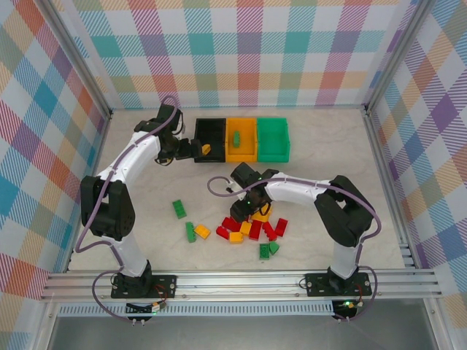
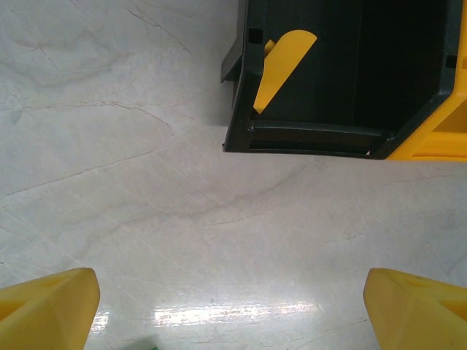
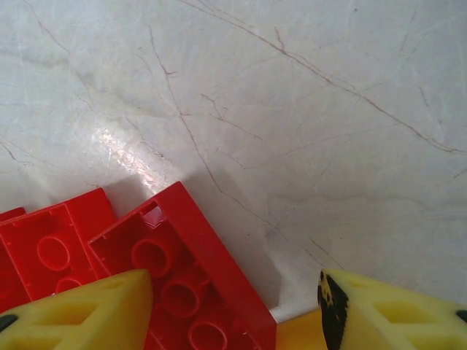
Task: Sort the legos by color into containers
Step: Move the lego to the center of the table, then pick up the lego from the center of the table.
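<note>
The legos lie in a pile (image 1: 252, 227) of red, yellow-orange and green bricks at the table's front middle. My right gripper (image 1: 257, 210) is low over the pile's far side. Its jaws (image 3: 235, 281) stand open astride an upturned red brick (image 3: 193, 270), with a yellow-orange brick (image 3: 303, 334) by the right finger. The three containers stand in a row at the back: black (image 1: 209, 125), orange (image 1: 241, 157) and green (image 1: 272, 157). My left gripper (image 1: 191, 151) hovers open and empty (image 2: 230, 281) beside the black bin (image 2: 306, 138). A yellow piece (image 2: 281, 62) lies in that bin.
Two green bricks (image 1: 179, 209) (image 1: 190, 232) and a yellow one (image 1: 202, 231) lie apart, left of the pile. Two more green ones (image 1: 268, 249) sit at its front. A green brick (image 1: 236, 136) is in the orange bin. Checked walls enclose the table.
</note>
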Tool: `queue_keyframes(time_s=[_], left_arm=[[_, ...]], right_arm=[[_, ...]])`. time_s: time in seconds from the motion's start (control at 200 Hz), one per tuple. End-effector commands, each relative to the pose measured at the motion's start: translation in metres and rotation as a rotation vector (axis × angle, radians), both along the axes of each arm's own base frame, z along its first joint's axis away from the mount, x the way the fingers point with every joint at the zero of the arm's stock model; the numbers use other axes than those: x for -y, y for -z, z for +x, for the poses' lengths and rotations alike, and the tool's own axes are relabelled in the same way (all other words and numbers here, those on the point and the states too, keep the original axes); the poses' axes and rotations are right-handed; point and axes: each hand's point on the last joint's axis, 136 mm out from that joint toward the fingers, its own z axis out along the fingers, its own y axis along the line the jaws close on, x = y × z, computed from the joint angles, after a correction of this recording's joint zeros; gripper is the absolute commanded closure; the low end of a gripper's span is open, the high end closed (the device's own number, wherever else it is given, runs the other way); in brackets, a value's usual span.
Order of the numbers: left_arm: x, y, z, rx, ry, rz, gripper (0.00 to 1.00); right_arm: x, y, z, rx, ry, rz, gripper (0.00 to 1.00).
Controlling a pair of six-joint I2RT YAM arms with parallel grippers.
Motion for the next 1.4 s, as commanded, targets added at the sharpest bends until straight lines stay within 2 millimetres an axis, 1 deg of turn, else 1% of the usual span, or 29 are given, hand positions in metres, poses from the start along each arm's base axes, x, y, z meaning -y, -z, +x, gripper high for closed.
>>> queue_keyframes(time_s=[0.0,0.075,0.105,0.155,0.235,0.345,0.42,0.515,0.63,0.7,0.885,1.0,1.11,1.185,1.3,1.35,1.395], left_arm=[[-0.008,0.001,-0.002,-0.018,-0.020,-0.002,0.07],[-0.010,0.002,-0.002,-0.018,-0.024,0.008,0.07],[-0.009,0.001,-0.002,-0.016,-0.023,0.004,0.07],[-0.008,0.001,-0.001,-0.017,-0.020,-0.002,0.07],[-0.010,0.002,-0.003,-0.021,-0.023,0.005,0.07],[-0.010,0.000,-0.002,-0.013,-0.023,0.007,0.07],[-0.011,-0.001,-0.002,-0.011,-0.025,0.011,0.07],[-0.010,-0.001,-0.002,-0.009,-0.023,0.006,0.07],[-0.009,0.000,-0.003,-0.014,-0.021,0.000,0.07],[-0.008,0.000,-0.002,-0.012,-0.020,-0.004,0.07],[-0.009,0.001,-0.002,-0.014,-0.022,0.004,0.07],[-0.011,0.001,-0.003,-0.016,-0.024,0.013,0.07],[-0.010,0.001,-0.002,-0.017,-0.022,0.007,0.07],[-0.012,0.003,-0.003,-0.021,-0.025,0.019,0.07],[-0.011,0.002,-0.001,-0.019,-0.023,0.013,0.07],[-0.011,0.003,-0.002,-0.022,-0.024,0.017,0.07],[-0.012,0.004,-0.002,-0.022,-0.026,0.020,0.07]], right_arm=[[-0.001,0.015,-0.008,-0.021,-0.007,-0.037,0.37],[0.000,0.019,0.005,0.017,0.041,-0.067,0.37],[0.007,0.021,0.016,0.053,0.096,-0.113,0.37],[0.015,0.025,0.029,0.074,0.155,-0.159,0.37],[0.019,0.027,0.043,0.059,0.240,-0.139,0.37],[0.019,0.019,0.055,0.031,0.312,-0.073,0.37],[0.013,0.011,0.056,0.035,0.300,-0.034,0.37],[0.003,-0.003,0.051,0.019,0.270,0.030,0.36],[0.000,-0.016,0.049,0.035,0.248,0.079,0.34],[-0.002,-0.019,0.047,0.031,0.236,0.089,0.33],[-0.003,-0.013,0.043,0.009,0.224,0.092,0.33],[-0.009,-0.012,0.038,0.000,0.198,0.112,0.33],[-0.007,-0.002,0.039,0.009,0.187,0.057,0.33],[-0.003,0.007,0.039,0.010,0.192,0.023,0.35],[-0.001,0.013,0.037,0.003,0.193,0.015,0.37],[0.000,0.016,0.036,0.000,0.193,0.004,0.40],[0.001,0.017,0.037,0.001,0.196,-0.004,0.44]])
